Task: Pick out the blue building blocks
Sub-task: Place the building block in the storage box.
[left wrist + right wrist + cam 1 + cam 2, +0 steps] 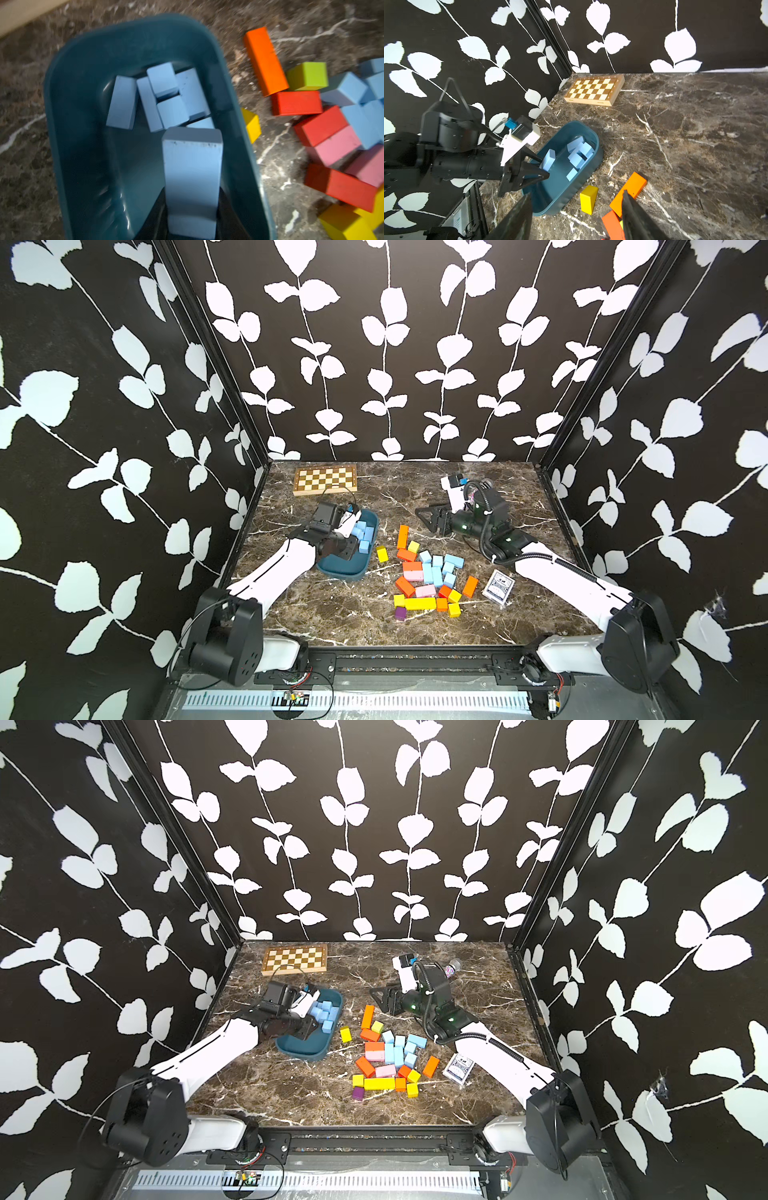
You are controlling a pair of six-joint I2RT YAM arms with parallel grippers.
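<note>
Blue block [192, 176] clamped in left end effector [545, 168] angled over tray [83, 62]

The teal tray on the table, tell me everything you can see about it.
The teal tray is a dark, smooth, plastic-looking oblong tub with rounded corners and a raised rim, flat on the marble table left of the loose pile. Several blue building blocks lie jumbled at its far end. The left gripper reaches over its near end, fingers shut on another blue block. A yellow block stands just outside its wall, apart.
</note>
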